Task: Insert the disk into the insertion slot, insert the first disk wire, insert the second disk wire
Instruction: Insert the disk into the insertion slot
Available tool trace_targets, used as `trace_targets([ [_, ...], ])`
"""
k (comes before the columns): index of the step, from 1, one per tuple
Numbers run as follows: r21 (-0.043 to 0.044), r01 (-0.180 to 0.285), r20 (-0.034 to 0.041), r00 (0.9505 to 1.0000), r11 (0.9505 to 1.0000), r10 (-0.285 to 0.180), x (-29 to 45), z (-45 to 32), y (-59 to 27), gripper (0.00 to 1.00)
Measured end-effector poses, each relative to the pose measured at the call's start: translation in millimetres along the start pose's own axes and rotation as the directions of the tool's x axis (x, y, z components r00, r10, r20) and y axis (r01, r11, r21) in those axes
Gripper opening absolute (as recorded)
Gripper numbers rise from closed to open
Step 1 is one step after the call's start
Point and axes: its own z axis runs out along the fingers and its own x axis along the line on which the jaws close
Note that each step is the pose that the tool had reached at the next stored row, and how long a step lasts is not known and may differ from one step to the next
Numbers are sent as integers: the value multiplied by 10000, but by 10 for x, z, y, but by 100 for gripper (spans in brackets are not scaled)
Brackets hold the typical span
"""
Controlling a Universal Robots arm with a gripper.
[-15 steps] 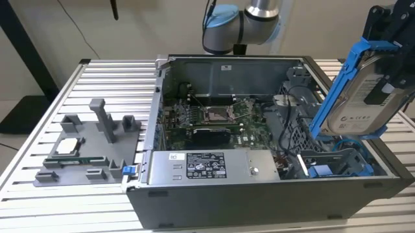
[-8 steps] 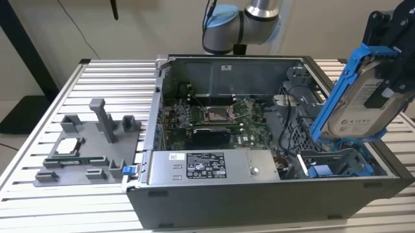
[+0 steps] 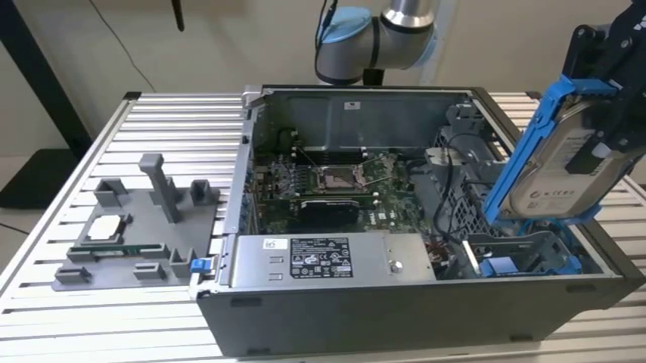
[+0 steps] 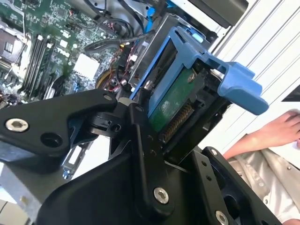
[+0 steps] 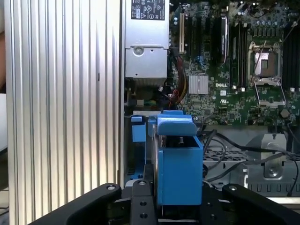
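Fingers [image 3: 591,155] clamp the disk [image 3: 550,178] above the open case [image 3: 404,310] on a ribbed table [image 3: 172,113].

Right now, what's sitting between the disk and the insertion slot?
Nothing, as far as the exterior view shows: the claw holds the disk tilted just above the insertion slot, with a bare gap between them.

The arm [image 3: 368,44] is grey metal with light blue joint caps. Its fingers [image 4: 61,119] are black plates, perhaps metal, with silver screws [image 4: 161,195].
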Motion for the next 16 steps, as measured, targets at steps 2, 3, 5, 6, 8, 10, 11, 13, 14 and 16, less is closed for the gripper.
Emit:
trace_targets([
  [2, 0, 0, 1, 10000, 10000, 0, 2, 20, -4, 0],
  [3, 0, 0, 1, 10000, 10000, 0, 3, 30, -6, 0],
  [5, 0, 0, -1, 10000, 10000, 0, 4, 49, -8, 0],
  [6, 0, 0, -1, 10000, 10000, 0, 4, 59, -10, 0],
  [8, 0, 0, 0, 10000, 10000, 0, 5, 77, -11, 0],
  [10, 0, 0, 1, 10000, 10000, 0, 7, 96, -13, 0],
  [11, 0, 0, 1, 10000, 10000, 0, 8, 106, -13, 0],
  [13, 0, 1, 1, 10000, 10000, -1, 12, 128, -15, 0],
  [14, 0, 1, 1, 10000, 10000, -1, 14, 140, -15, 0],
  [16, 0, 0, -1, 10000, 10000, 0, 18, 161, -16, 0],
])
